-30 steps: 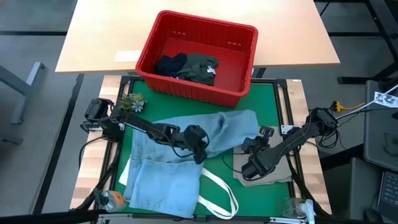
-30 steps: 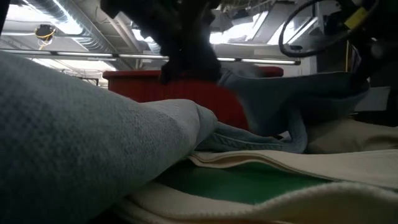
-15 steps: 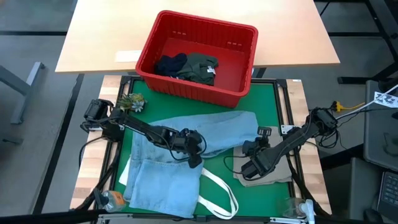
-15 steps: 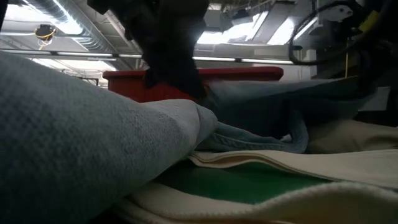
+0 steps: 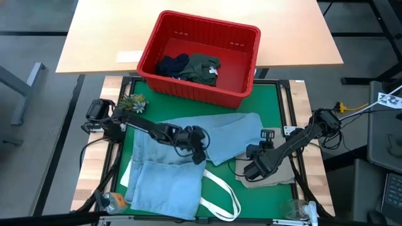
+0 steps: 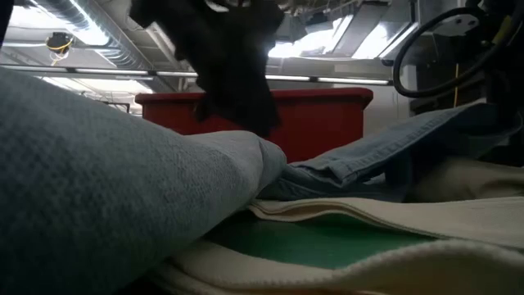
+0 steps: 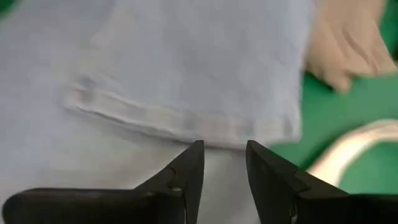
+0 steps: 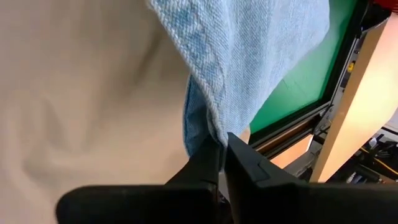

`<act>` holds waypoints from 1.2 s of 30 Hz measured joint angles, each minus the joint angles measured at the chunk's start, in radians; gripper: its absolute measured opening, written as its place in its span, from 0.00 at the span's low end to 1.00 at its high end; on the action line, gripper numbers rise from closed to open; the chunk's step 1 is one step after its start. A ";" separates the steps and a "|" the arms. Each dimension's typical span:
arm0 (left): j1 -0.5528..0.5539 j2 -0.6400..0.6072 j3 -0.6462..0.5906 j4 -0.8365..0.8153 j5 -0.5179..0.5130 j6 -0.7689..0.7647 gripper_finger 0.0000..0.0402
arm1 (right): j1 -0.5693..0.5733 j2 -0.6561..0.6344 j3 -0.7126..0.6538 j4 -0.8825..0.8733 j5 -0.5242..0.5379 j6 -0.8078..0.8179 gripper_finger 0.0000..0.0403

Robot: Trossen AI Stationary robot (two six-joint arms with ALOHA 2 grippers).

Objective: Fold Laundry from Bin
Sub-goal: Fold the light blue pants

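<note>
Light blue jeans (image 5: 169, 169) lie spread on the green mat (image 5: 229, 171), with one leg folded across toward the right. My left gripper (image 7: 224, 165) stands open just over the jeans' middle (image 5: 200, 145), with nothing between its fingers. My right gripper (image 8: 222, 146) is shut on the jeans at their right end (image 5: 262, 139), above a beige cloth (image 5: 273, 176). The red bin (image 5: 188, 88) stands at the far edge, with a dark navy garment (image 5: 171, 65) and an olive garment (image 5: 204, 68) in it. My right gripper pinches a seamed edge of the jeans (image 8: 208, 121) between its two fingers; one layer or several, I cannot tell. The fingers slant downward at it. That end is lifted off the beige cloth, and the denim (image 6: 385, 147) slopes down from it to the table.
A white tote bag with looping straps (image 5: 220, 191) lies under the jeans at the near edge. A small green plant (image 5: 133, 102) sits at the mat's far left corner, and a bottle (image 5: 114, 201) at the near left. A light wooden table (image 5: 100, 37) stands beyond the bin.
My left gripper has let go of the jeans. The leg it held up has dropped flat onto the rest of the jeans, and only the right end stays raised. My right gripper has rolled at the wrist without shifting place.
</note>
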 joint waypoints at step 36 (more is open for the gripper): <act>0.250 0.174 0.002 0.084 0.040 -0.073 0.29 | 0.000 0.000 0.002 0.003 0.003 0.000 0.03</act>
